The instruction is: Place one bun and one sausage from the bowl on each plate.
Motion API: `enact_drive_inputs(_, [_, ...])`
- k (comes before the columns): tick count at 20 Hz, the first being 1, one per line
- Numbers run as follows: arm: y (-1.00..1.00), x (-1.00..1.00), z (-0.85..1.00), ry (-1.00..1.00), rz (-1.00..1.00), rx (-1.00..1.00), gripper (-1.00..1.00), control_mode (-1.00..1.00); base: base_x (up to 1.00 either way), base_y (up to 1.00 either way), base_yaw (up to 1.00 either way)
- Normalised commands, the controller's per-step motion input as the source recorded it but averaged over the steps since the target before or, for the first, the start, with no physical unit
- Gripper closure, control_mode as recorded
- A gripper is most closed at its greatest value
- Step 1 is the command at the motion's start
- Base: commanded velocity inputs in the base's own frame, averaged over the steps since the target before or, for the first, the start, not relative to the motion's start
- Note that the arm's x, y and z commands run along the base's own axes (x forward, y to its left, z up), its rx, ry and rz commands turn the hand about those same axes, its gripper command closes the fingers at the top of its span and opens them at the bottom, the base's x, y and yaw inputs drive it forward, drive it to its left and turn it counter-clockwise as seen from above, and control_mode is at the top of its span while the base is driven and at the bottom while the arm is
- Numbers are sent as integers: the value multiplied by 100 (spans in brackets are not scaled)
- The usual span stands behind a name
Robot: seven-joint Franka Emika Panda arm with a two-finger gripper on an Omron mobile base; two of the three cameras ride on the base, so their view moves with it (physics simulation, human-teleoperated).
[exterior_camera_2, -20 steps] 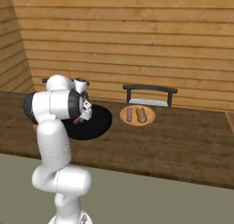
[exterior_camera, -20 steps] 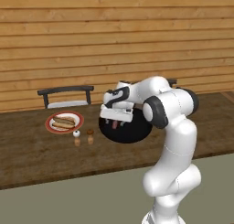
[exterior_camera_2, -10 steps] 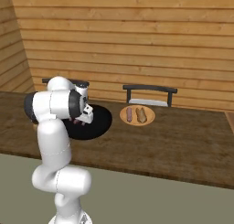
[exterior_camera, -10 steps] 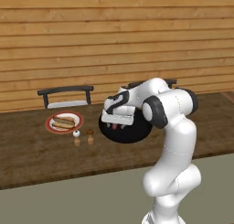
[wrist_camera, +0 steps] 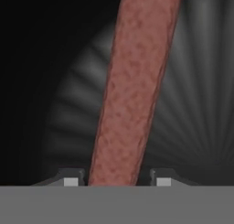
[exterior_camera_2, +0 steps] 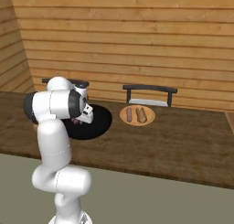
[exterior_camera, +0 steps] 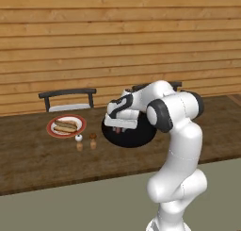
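My gripper (exterior_camera: 121,129) reaches down into the black bowl (exterior_camera: 139,137), which also appears in the right base view (exterior_camera_2: 99,123). In the hand view the gripper (wrist_camera: 117,181) has a reddish-brown sausage (wrist_camera: 135,86) running between its fingertips (wrist_camera: 71,180), which are still a little way off on both sides; it lies on the bowl's ribbed floor (wrist_camera: 201,81). The red-rimmed plate (exterior_camera: 51,129) to the left carries a bun (exterior_camera: 66,127) with a darker piece beside it. The tan plate (exterior_camera_2: 150,119) to the right holds a sausage (exterior_camera_2: 129,114) and a bun (exterior_camera_2: 141,114).
Two small shakers (exterior_camera: 79,139) (exterior_camera: 93,138) stand between the red-rimmed plate and the bowl. A dark chair (exterior_camera: 68,99) sits behind the counter on the left, another chair (exterior_camera_2: 150,96) behind the tan plate. The counter's front edge (exterior_camera: 70,183) runs below the bowl.
The hand has sunk a little lower into the bowl, and the jaws have drawn in from wide open towards the sausage.
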Motion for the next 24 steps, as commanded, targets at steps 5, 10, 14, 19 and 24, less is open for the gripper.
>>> enact_drive_inputs(5, [0, 0, 0, 1, 0, 0, 100, -100, 0, 0, 0])
enact_drive_inputs(10, [0, -31, 38, -2, 1, 0, 100, -100, 0, 0, 0])
enact_drive_inputs(14, [0, -74, 100, -5, 12, 0, 100, -100, 0, 0, 0])
enact_drive_inputs(19, [29, -59, 83, 0, 27, -6, 100, -100, 0, 0, 0])
enact_drive_inputs(24, [47, -35, 58, 0, 37, -10, 100, -100, 0, 0, 0])
